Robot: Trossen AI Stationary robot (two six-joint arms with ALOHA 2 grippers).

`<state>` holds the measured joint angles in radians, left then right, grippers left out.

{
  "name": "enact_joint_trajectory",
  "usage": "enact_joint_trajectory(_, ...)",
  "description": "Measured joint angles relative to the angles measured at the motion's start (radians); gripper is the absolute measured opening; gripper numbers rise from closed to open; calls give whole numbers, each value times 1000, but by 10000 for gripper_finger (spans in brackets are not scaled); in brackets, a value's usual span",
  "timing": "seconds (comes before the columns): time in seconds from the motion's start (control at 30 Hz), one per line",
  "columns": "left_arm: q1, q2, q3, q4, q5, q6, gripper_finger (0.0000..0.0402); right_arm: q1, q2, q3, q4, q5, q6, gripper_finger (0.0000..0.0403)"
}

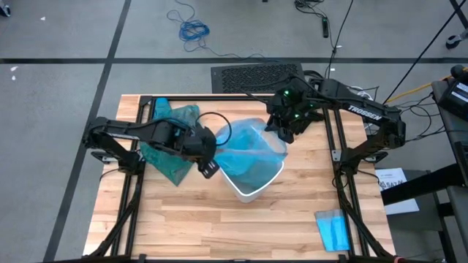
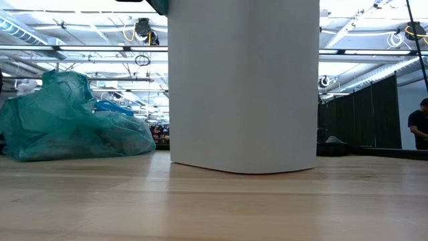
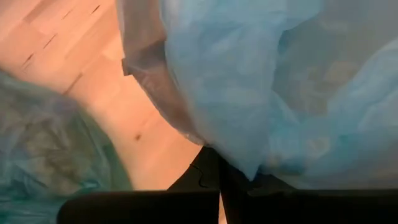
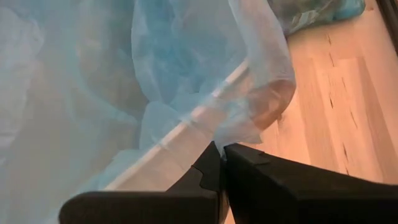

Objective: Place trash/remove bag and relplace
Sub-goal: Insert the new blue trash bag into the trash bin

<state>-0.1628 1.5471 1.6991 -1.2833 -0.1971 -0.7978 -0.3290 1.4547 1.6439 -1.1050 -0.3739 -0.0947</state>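
So there's a white trash bin (image 1: 252, 188) sitting roughly dead centre on the wooden surface (image 1: 219, 226), and a pale sky-blue bag (image 1: 248, 150) is draped into and over its mouth. Both arms are working the rim. The left gripper (image 1: 208, 166) is at about 9 o'clock of the bin, right at its edge, fingers (image 3: 205, 177) fully closed and pinching the pale blue plastic, which you can see bunched right at the tips in the left wrist view. The right gripper (image 1: 281, 131) is at about 1 o'clock of the bin, fingers (image 4: 214, 165) also closed tight, with the edge of that same blue bag caught at the tips and stretched over the bin's rim in the right wrist view. The teal-green bag (image 1: 172, 142) is out of the bin: it's lying crumpled on the surface at about 9 to 10 o'clock of the bin, partly under the left arm, looking full and lumpy from the low view (image 2: 73, 124). Can't make out any individual trash through the plastic. Down at roughly 4 o'clock of the bin, near the surface's corner, there's a small flat folded blue sheet (image 1: 334, 230), well apart from everything else. In the low view a person (image 2: 419, 127) shows far back in the room behind the surface.
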Motion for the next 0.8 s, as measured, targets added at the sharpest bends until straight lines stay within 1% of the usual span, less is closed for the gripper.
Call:
enact_joint_trajectory(0.13,-18,0,-1,20,-21,-7,0,0,-28,-47,3,-1,4,0)
enact_joint_trajectory(0.2,-25,0,0,22,-33,-8,0,0,-58,-89,25,-22,14,0)
enact_joint_trajectory(0.33,-36,0,2,22,-44,-8,0,-3,-150,-200,151,-44,82,13)
enact_joint_trajectory(0.43,-36,0,2,25,-44,-8,0,-5,-222,-275,241,-48,138,41)
enact_joint_trajectory(0.53,-36,0,2,35,-45,-7,0,-5,-277,-327,269,-47,180,80)
enact_joint_trajectory(0.7,-36,0,2,51,-48,-4,0,-5,-345,-356,273,-47,211,147)
enact_joint_trajectory(0.8,-36,0,2,51,-50,-4,0,-5,-371,-360,320,-43,220,177)
